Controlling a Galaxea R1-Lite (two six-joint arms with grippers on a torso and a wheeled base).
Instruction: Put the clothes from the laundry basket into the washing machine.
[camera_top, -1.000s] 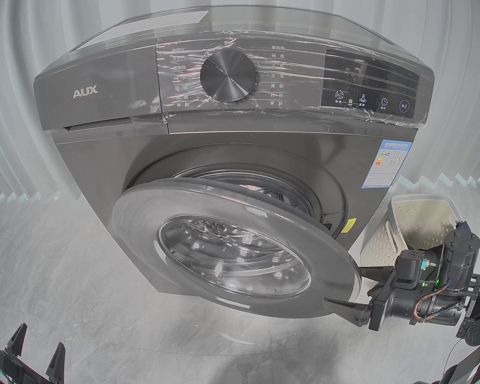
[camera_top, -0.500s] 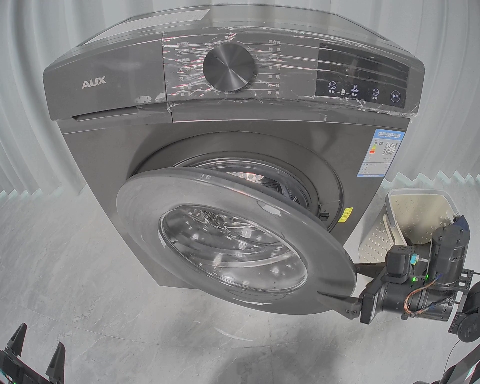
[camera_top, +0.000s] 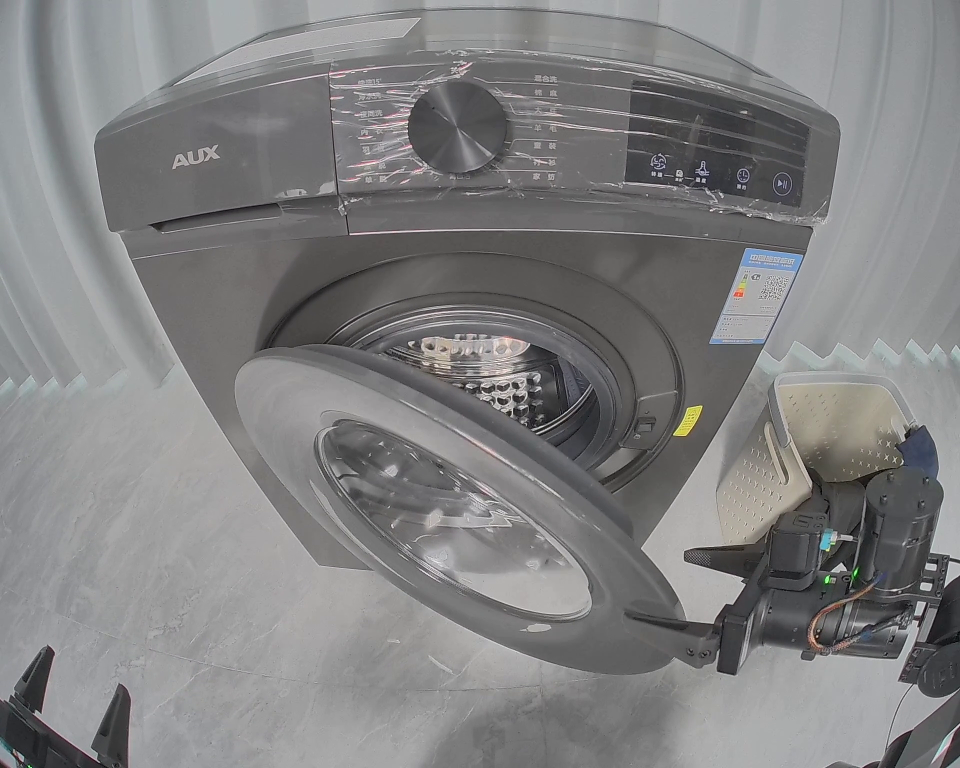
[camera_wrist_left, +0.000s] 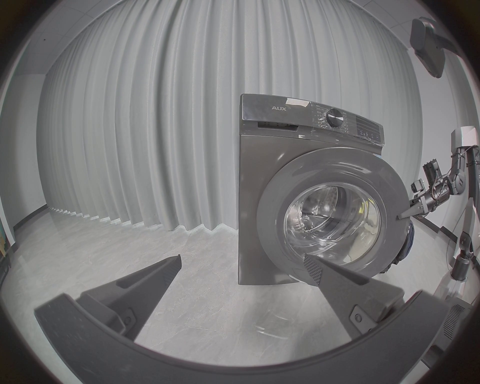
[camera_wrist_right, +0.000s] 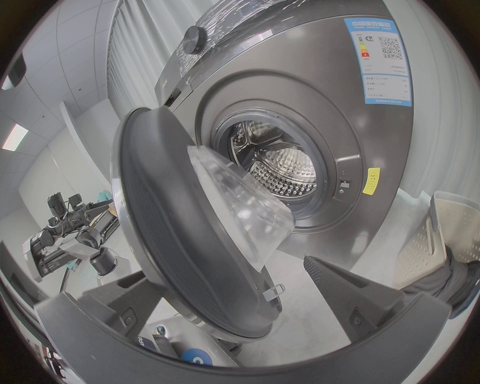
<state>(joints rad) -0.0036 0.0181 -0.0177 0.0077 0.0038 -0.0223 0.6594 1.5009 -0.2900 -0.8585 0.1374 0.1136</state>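
While its fingers are spread wide, the right gripper (camera_top: 662, 590) is recorded at the free edge of the washing machine door (camera_top: 450, 500).

The door rim is seen between the two fingers in the right wrist view; whether either finger presses on it cannot be judged. The door is swung partly open, hinged on the robot's left, and the perforated drum (camera_top: 480, 370) is exposed behind it. The washing machine (camera_top: 600, 290) is set on a pale floor (camera_top: 150, 520) before a pleated curtain (camera_top: 40, 200). The laundry basket (camera_top: 765, 480), white and perforated, is placed just beside the machine on the robot's right, behind the right arm. Dark clothes (camera_wrist_right: 452, 282) are noted inside the basket. The left gripper (camera_top: 72, 690) is noted low on the robot's left, well apart from the machine, fingers likewise spread wide.
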